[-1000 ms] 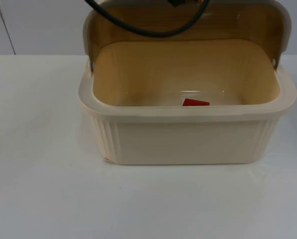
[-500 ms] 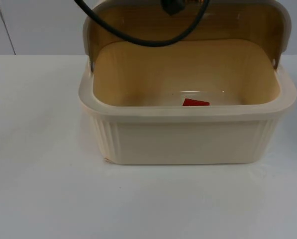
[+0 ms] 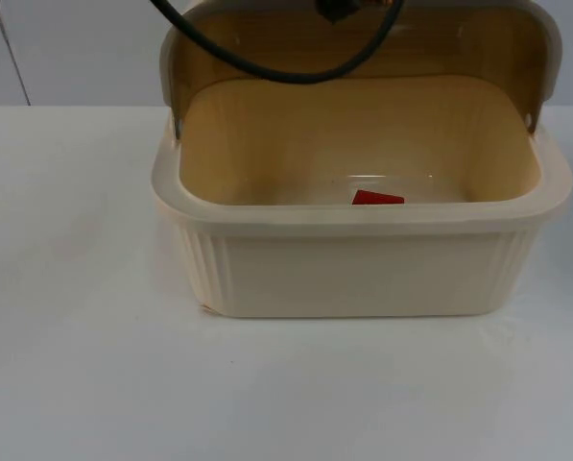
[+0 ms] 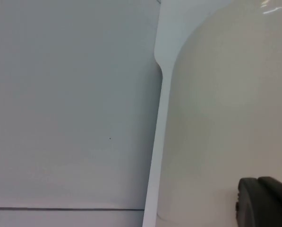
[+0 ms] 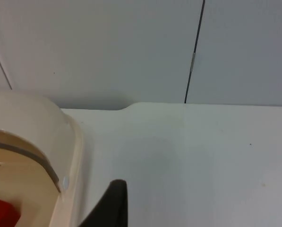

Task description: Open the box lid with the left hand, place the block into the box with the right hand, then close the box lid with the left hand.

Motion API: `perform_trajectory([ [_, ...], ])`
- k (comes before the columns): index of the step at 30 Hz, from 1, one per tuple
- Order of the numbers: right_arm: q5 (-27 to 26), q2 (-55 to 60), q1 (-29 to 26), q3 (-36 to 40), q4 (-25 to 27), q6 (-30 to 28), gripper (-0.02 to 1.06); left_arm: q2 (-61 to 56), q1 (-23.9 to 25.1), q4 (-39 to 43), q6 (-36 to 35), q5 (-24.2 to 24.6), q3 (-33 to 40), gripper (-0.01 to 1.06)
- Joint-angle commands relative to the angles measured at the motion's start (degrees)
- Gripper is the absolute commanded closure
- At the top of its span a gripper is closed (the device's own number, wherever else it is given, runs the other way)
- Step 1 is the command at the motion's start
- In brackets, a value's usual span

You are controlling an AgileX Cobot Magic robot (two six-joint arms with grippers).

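A cream box (image 3: 363, 269) stands mid-table with its lid (image 3: 363, 43) swung up and upright at the back. On its floor, near the front wall, lies a small red block (image 3: 376, 198). My left gripper (image 4: 266, 203) is close against the lid's pale outer face (image 4: 226, 118); its state is hidden. My right gripper (image 5: 110, 205) hangs outside the box, over the table beside the box's rim (image 5: 72, 156). From there the red block (image 5: 1, 213) shows inside the box, with nothing holding it.
White table top (image 3: 84, 365) surrounds the box on the front and both sides. The grey partition wall (image 5: 131, 47) rises right behind the box, with a dark seam (image 5: 195, 52) running down it.
The box, lid and red block stay where they were. A black part of the left arm above the lid's top edge sways slightly.
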Motion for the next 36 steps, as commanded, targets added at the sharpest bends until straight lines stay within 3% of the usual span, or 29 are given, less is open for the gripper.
perform_trajectory([
  [1,-0.8,-0.2,0.3,0.2,-0.5,0.1,-0.01,0.1,0.0,-0.3,0.0,-0.6,-0.1,1.05],
  [30,-0.8,-0.3,0.3,0.2,-0.5,0.1,-0.01,1.1,1.3,-3.8,-0.2,1.8,-0.1,1.05],
  [36,-0.8,-0.3,0.3,0.2,-0.5,0.1,-0.01,1.1,1.3,-3.9,-0.5,5.1,-0.1,1.05],
])
